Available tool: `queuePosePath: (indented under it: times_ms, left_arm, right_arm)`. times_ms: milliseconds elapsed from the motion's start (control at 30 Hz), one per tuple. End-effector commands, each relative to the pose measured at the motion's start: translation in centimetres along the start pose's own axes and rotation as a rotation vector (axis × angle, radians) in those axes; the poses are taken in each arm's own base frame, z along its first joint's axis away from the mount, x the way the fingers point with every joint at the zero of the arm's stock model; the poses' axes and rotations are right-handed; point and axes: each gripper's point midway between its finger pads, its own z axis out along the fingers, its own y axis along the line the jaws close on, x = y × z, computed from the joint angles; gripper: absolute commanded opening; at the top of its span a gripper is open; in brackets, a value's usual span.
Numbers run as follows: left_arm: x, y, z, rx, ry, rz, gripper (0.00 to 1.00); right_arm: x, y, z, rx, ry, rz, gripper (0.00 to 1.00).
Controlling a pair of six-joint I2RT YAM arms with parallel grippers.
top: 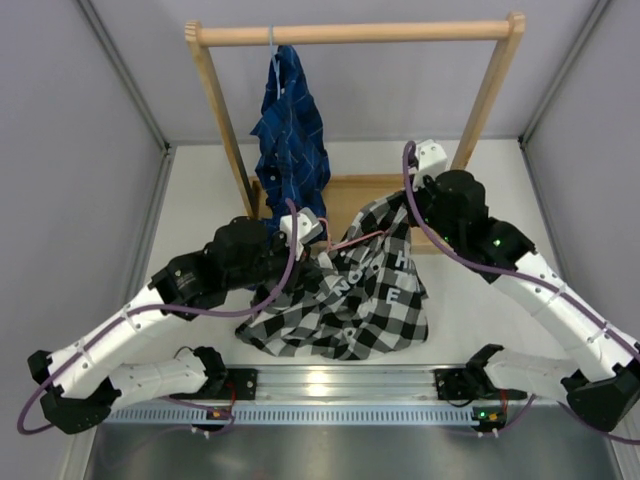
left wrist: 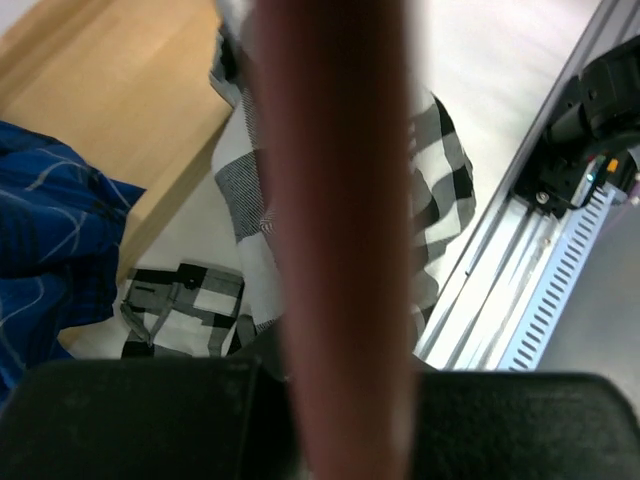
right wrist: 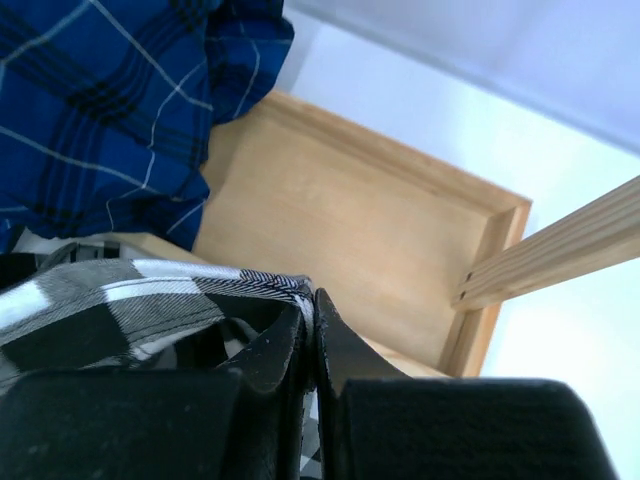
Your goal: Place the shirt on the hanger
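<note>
The white table carries a wooden rack at its far side, 2 slanted posts under 1 top rail, with a shallow wooden base tray below. The shirt, black-and-white checked with white block letters, lies in the middle of the table. Its lower part is heaped just in front of the arm bases, and its upper end is drawn up to a peak over the tray's near edge. A dark blue plaid shirt hangs from the rail on the left, reaching down to the tray.

The hanger shows as a thin pink wire crossing the top of the checked cloth, running out from the left gripper. In the left wrist view it fills the middle as a blurred bar between the 2 black fingers, which grip it. The right gripper has its fingers pressed together, pinching the peak of the checked fabric.
</note>
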Motion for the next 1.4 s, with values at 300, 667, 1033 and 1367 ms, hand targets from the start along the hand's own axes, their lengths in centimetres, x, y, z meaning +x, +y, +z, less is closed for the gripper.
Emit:
queuePosePath:
  times_ms: [300, 667, 1033, 1367]
  left_arm:
    - [-9.8, 0.9, 0.2, -0.107, -0.212, -0.142, 0.0]
    - [-24.5, -3.0, 0.6, 0.125, -0.624, -0.197, 0.0]
    - [-21.6, -5.6, 1.6, 0.3, -0.681, 0.045, 0.0]
    - [-16.4, -9.1, 4.7, 0.564, -0.479, 0.237, 0.0]
  right_arm:
    - [-6.8, 3.9, -7.0, -0.148, -0.264, 0.35, 0.0]
    - [-3.8, 9.3, -13.4, -0.613, -0.371, 0.748, 0.0]
    - [1.2, 4.9, -16.5, -0.401, -0.346, 0.509, 0.56]
    - [2.6, 5.8, -26.2, -0.62, -0.226, 0.114, 0.68]
